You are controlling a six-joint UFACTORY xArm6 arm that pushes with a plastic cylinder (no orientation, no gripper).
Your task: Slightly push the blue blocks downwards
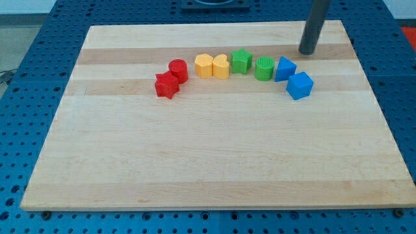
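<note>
A: Quick pass. What's on the table [214, 169]?

B: Wooden board on a blue perforated base [39, 26]. Eight small blocks in a loose arc across the upper half. No containers anywhere, every block sits straight on the wood.

A: Blocks, the view's left to right?

B: Red star [166, 85], with a red cylinder [178, 70] touching it up and to the right. Small gap, then a yellow block [204, 65] and a yellow heart [221, 66] pressed side by side. Green star [241, 61] just beside the heart, then a green cylinder [264, 68].

A: And the blue ones?

B: Blue block [285, 68], wedge-like, exact shape unclear, up against the green cylinder's right side. Blue cube [299, 85] just below and to the right of it, touching or nearly so, can't tell which.

A: End effector?

B: No claw or fingers on it, just a straight dark rod coming in from the view's top right. So nothing spread, nothing pinched. My tip [307, 52] is down near the table, above and a bit right of the blue block, near it but apart. Farther from the blue cube. Well apart from the reds.
</note>
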